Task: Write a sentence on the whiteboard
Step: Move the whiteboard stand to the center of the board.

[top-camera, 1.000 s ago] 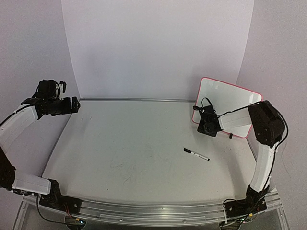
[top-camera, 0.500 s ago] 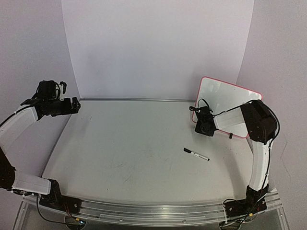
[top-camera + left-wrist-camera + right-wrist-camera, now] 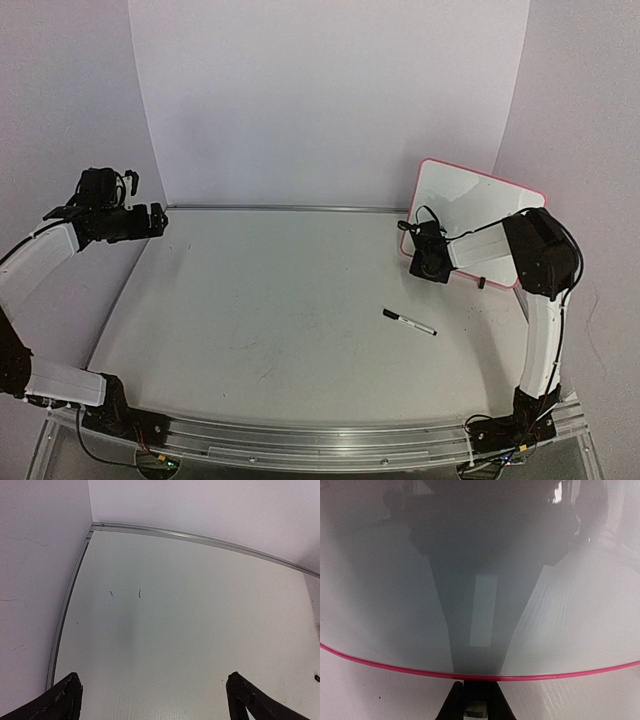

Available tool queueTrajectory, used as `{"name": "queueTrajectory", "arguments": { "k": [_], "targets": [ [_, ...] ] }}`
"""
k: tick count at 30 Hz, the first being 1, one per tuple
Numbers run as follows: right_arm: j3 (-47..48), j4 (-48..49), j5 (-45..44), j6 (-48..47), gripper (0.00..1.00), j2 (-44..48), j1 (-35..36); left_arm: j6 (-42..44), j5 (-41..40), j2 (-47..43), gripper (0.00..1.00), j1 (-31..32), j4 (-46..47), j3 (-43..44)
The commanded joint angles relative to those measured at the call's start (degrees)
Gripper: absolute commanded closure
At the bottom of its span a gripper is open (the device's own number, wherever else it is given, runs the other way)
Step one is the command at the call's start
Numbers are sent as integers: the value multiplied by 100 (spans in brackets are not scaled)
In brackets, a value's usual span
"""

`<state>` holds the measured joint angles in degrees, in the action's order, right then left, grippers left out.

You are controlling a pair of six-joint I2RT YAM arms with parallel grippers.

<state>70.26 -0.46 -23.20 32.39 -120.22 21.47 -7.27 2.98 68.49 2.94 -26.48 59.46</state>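
The whiteboard (image 3: 470, 212), white with a thin red-pink frame, stands tilted at the back right of the table. My right gripper (image 3: 426, 262) is at its lower left edge. In the right wrist view the board's glossy face (image 3: 375, 605) fills the frame, with the red rim (image 3: 370, 663) below it. The right gripper (image 3: 476, 705) is shut on the board's small black foot (image 3: 476, 689) under the rim. No sentence shows on the board. My left gripper (image 3: 155, 218) hovers open at the far left, and nothing lies between its fingers (image 3: 62, 702).
A black and white marker (image 3: 409, 322) lies flat on the table in front of the board, near its middle right. White walls close in the back and both sides. A metal rail (image 3: 200, 539) runs along the table's far edge.
The right gripper's jaws have closed on the whiteboard's foot, and the right elbow has shifted slightly left. The left arm and the marker have not moved.
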Motion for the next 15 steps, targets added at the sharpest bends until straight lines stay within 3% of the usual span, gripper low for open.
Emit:
{"name": "queueTrajectory", "arguments": {
  "k": [1,6,15],
  "targets": [
    [130,-141,-121,-154,90,-166,-28,84,62,-112,1,-4,180,5],
    [42,-18,-116,-257,100,-102,22,84,71,-91,0,-4,178,7],
    [-251,255,-232,-288,100,132,625,85,71,-129,0,-5,183,3]
  ]
}}
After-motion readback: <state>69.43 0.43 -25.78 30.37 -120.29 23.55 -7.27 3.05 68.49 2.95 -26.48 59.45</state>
